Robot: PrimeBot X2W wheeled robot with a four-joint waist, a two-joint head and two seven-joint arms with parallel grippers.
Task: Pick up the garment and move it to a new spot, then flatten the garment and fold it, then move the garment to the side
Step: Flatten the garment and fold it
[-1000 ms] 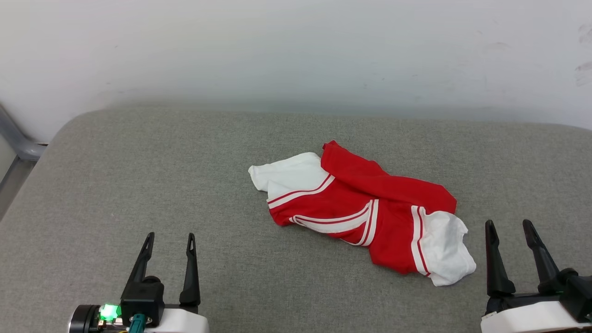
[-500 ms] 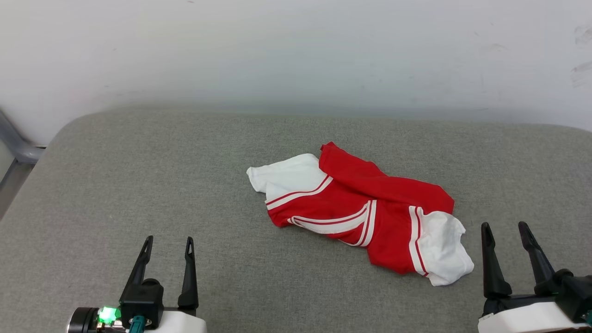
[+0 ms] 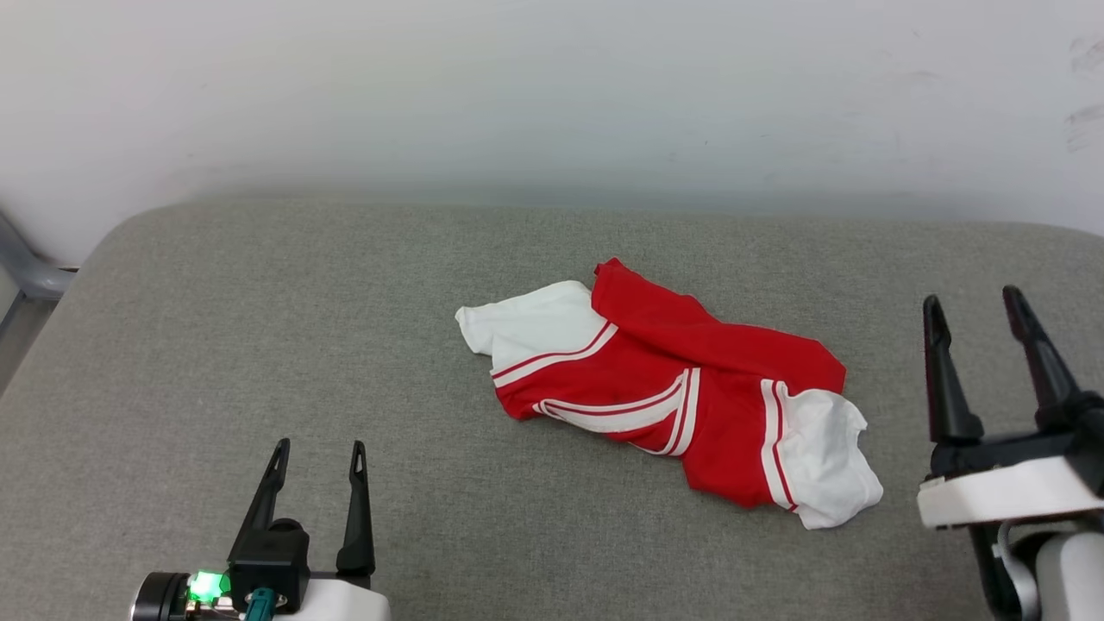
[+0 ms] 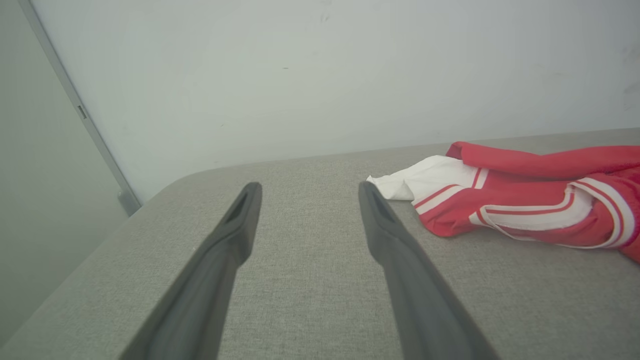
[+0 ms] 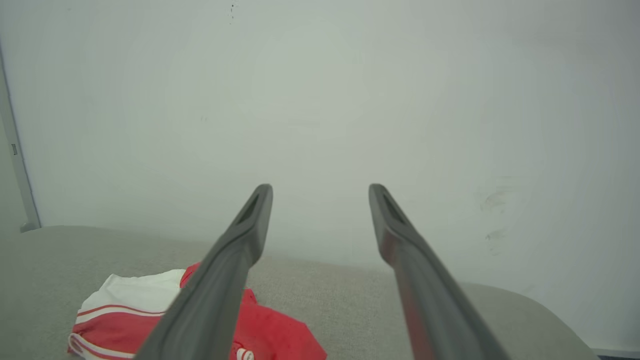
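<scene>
The garment (image 3: 664, 392) is lying crumpled just right of the middle of the head view, resting on the grey padded surface (image 3: 259, 302), with one white sleeve pointing toward the upper left and the other trailing toward the lower right. Its red-white striped trim is curving across the front fold. The left gripper (image 3: 318, 446) is sitting at the lower left of the frame with its two dark fingers standing apart and holding nothing, well apart from the cloth. The right gripper (image 3: 971, 297) is hovering at the right edge, higher in the frame than the left one, its fingers likewise spread wide and empty, near the lower white sleeve but not touching it. A pale wall (image 3: 552, 86) is running across the top of the frame, and a grey bar (image 3: 26, 276) is showing at the left edge.
</scene>
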